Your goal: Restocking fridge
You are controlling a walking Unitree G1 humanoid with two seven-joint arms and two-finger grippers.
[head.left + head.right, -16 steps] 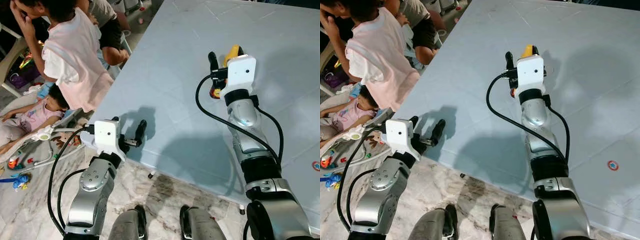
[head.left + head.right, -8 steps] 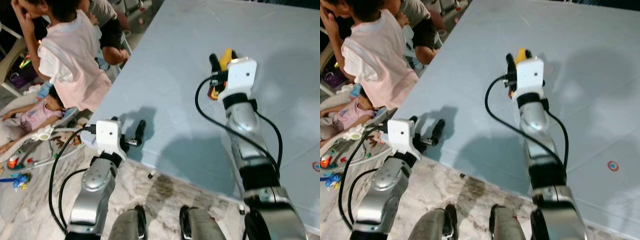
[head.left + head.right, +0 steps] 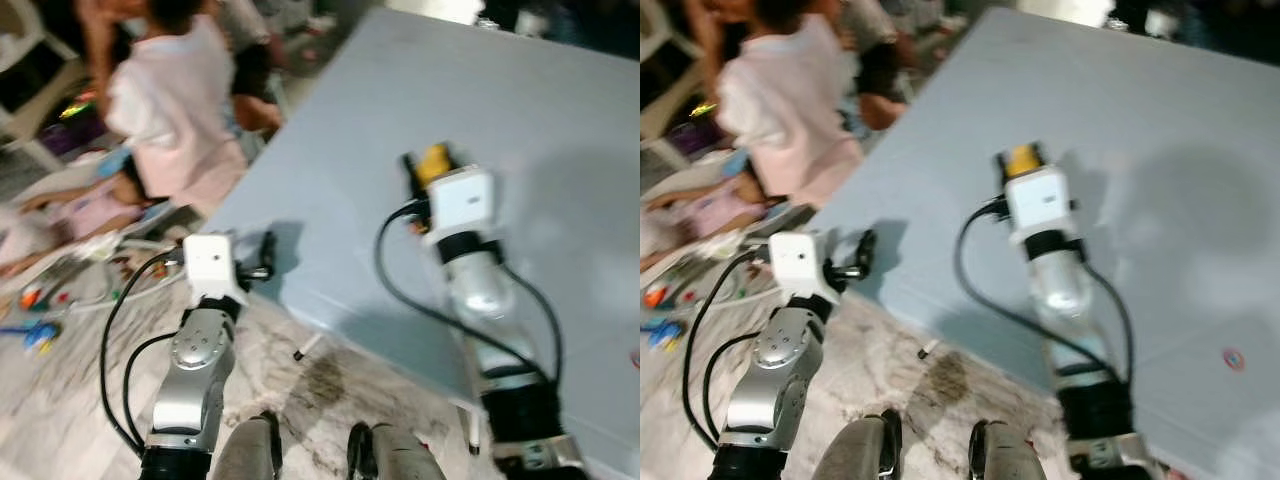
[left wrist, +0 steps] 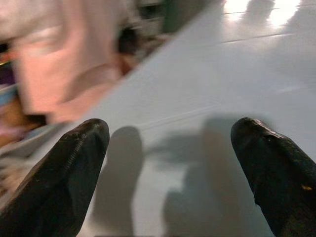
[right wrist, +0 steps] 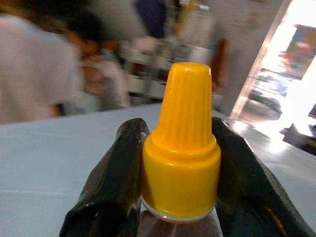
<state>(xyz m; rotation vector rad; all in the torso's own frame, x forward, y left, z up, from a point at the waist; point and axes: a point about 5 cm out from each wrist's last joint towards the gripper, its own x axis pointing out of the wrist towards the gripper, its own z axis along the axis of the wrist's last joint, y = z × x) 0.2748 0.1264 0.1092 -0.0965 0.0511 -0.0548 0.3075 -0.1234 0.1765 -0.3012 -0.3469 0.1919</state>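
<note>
Yellow-capped bottle (image 5: 180,148) sits clamped between the right claw (image 5: 178,163) fingers over the pale blue counter (image 3: 560,130); left claw (image 4: 173,168) (fingers apart) hovers at its near-left corner.

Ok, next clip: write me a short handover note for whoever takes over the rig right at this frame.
Right gripper: shut on the yellow-capped bottle, fingers on either side of the cap, held above the grey-blue table.
Left gripper: open, holding nothing, at the table's near edge.
People stand and sit by the table's left side; views are blurred.
Done: bottle picked up.
Left: carry it to the fridge and put it in.
</note>
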